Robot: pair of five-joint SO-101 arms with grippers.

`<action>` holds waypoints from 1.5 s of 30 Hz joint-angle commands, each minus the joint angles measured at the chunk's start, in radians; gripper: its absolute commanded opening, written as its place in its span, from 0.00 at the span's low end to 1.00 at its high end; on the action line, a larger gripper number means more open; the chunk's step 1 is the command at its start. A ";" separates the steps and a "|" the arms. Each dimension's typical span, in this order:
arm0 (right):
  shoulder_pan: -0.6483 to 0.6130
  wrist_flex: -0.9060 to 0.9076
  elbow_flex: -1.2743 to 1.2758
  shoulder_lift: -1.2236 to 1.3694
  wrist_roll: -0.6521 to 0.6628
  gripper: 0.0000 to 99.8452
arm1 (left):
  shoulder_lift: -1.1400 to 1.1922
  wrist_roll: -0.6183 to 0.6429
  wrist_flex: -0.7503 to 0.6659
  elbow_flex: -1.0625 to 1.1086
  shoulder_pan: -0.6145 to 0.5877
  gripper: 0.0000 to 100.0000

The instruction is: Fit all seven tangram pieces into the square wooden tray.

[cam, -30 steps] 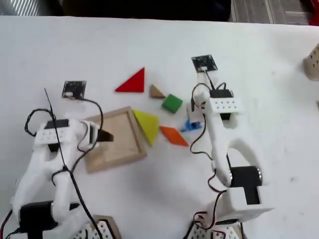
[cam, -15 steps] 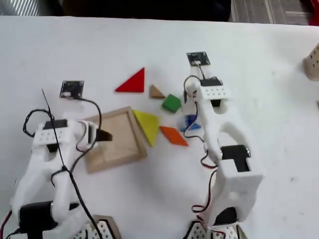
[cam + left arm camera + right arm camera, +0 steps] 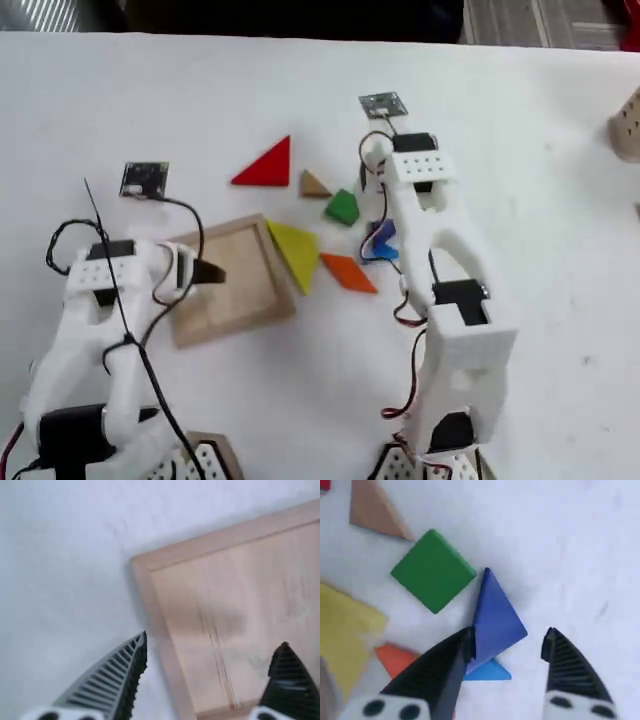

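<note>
The square wooden tray (image 3: 232,285) lies bare in front of the left arm. My left gripper (image 3: 214,642) hangs open over the tray's corner (image 3: 145,565), one finger outside the rim, one over the floor. Beside the tray lie a yellow triangle (image 3: 295,250) and an orange parallelogram (image 3: 348,272). Farther back are a red triangle (image 3: 268,165), a tan triangle (image 3: 314,184) and a green square (image 3: 343,207). My right gripper (image 3: 507,634) is open around a dark blue triangle (image 3: 495,615), which touches one finger and lies partly on a light blue triangle (image 3: 487,671).
A wooden pegged block (image 3: 628,125) stands at the table's far right edge. The green square (image 3: 434,571) sits a finger's width from the dark blue triangle. White table stretches open behind and to the right of the pieces.
The right arm has stretched away from its base and slightly left, bringing its gripper over the blue pieces, which shifted a little. The left arm has kept still.
</note>
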 commanded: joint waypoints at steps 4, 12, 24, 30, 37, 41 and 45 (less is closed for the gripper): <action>-0.031 0.008 -0.048 0.044 0.021 0.22 | -0.031 0.005 -0.023 -0.023 -0.012 0.37; -0.035 0.012 -0.049 0.117 0.049 0.21 | -0.031 0.005 -0.023 -0.021 -0.013 0.37; -0.015 0.013 -0.049 0.119 0.046 0.04 | -0.031 0.005 -0.023 -0.021 -0.013 0.37; 0.030 0.016 -0.044 0.120 0.046 0.02 | -0.031 0.003 -0.023 -0.020 -0.013 0.37; 0.053 0.067 -0.051 0.079 0.046 0.02 | -0.031 0.003 -0.037 -0.018 -0.013 0.37; 0.031 0.134 -0.044 -0.041 0.044 0.02 | -0.030 0.003 -0.043 -0.018 -0.013 0.37; -0.016 0.203 -0.043 -0.125 -0.035 0.02 | -0.038 0.011 -0.043 -0.028 -0.051 0.37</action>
